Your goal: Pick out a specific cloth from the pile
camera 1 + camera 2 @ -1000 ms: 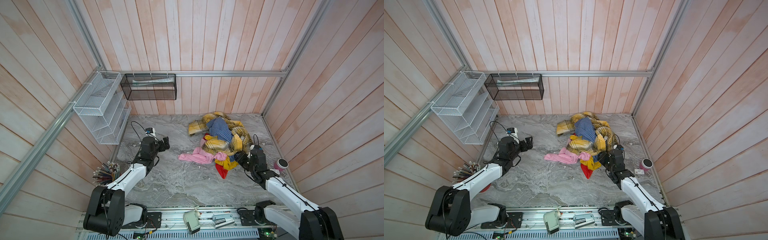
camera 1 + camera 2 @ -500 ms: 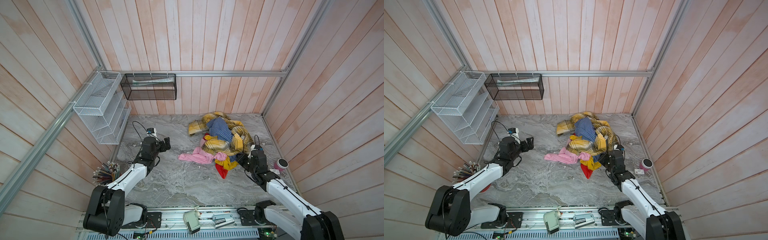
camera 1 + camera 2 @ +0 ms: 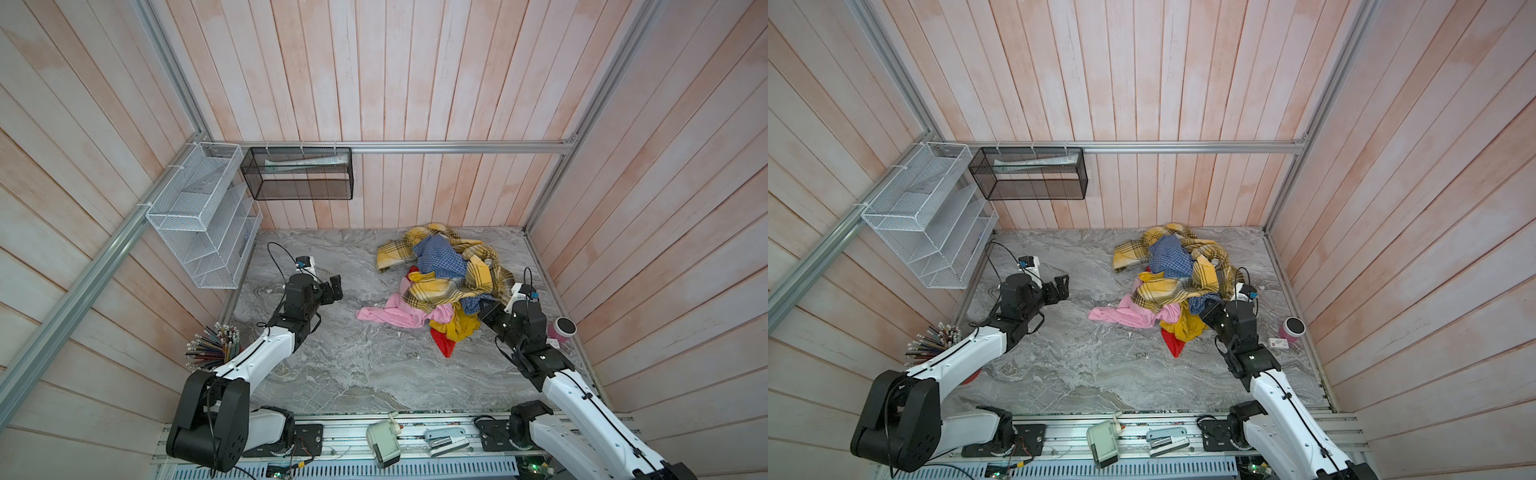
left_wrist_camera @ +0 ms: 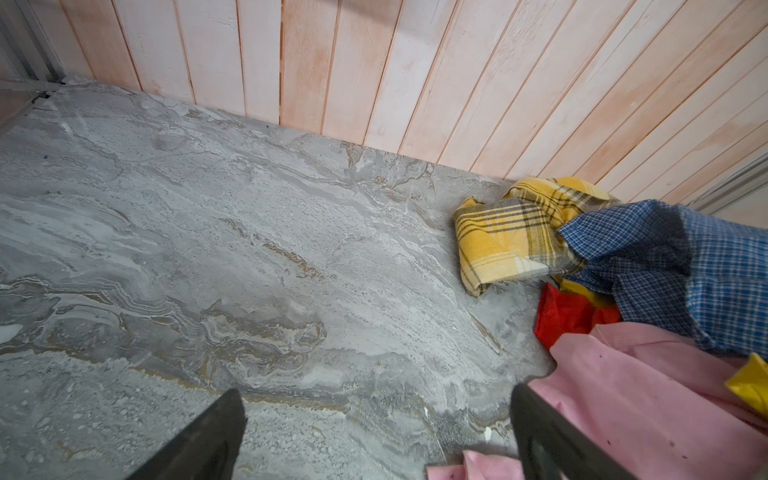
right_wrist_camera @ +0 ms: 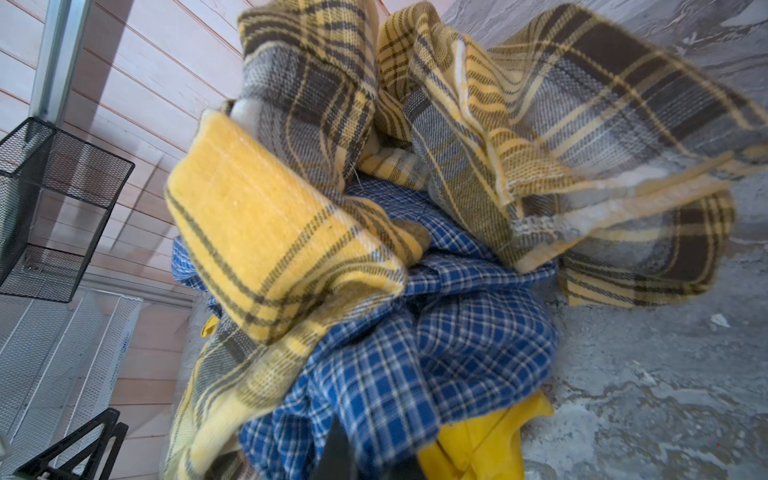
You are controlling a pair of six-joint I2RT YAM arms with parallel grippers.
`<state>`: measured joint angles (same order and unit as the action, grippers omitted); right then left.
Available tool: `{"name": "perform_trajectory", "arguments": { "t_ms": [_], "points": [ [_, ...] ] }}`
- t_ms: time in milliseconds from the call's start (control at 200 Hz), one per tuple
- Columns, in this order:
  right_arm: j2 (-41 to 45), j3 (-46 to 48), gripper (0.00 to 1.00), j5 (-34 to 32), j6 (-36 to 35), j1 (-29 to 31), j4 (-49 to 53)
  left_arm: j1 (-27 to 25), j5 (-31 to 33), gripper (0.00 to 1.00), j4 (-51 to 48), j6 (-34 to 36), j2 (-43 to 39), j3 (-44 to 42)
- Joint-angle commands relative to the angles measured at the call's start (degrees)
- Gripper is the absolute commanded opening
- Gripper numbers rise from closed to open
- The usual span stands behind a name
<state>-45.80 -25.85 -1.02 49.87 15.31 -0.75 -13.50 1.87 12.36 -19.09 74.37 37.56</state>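
**Right gripper clamps the blue shirt**

In both top views the right gripper (image 3: 484,309) (image 3: 1209,309) sits at the near edge of the pile (image 3: 446,291). A second ago its jaws stood half open there; now they are pinched shut. The shirt (image 3: 440,257) lies mostly on top of the pile, with the plaid (image 3: 478,270) draped across it. A blue corner of the shirt pokes out right at the gripper. The left gripper (image 3: 334,286) hangs wide open, well apart from the pile, as it did before.

In the left wrist view, the spread fingers (image 4: 224,419) hover over bare table (image 4: 208,249), with the shirt (image 4: 665,266) off to one side.

In the right wrist view, blue check (image 5: 457,332) wraps around a dark finger (image 5: 337,451), so the grip looks to be on the shirt. The plaid (image 5: 270,232) weighs on top and will likely drag along when the shirt is pulled free.
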Motion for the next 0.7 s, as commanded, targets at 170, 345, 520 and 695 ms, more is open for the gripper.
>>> {"name": "perform_trajectory", "arguments": {
  "t_ms": [170,345,520,695],
  "points": [
    [-0.4,-8.0,0.00,-0.9,-1.4,2.4,-0.3,-1.0,0.8,1.00,-0.9,1.3,0.6,1.4],
    [-0.5,-11.4,0.00,-4.7,-2.9,5.2,1.2,-1.7,1.2,1.00,-1.0,1.5,0.9,1.5],
    [0.0,-12.5,0.00,-8.0,-4.3,7.8,1.2,-2.0,1.4,1.00,-1.2,2.0,1.0,1.8],
    [0.2,-14.2,0.00,-11.4,-7.3,11.0,0.8,-2.3,1.6,1.00,-1.2,2.1,1.3,1.9]
  ]
}}
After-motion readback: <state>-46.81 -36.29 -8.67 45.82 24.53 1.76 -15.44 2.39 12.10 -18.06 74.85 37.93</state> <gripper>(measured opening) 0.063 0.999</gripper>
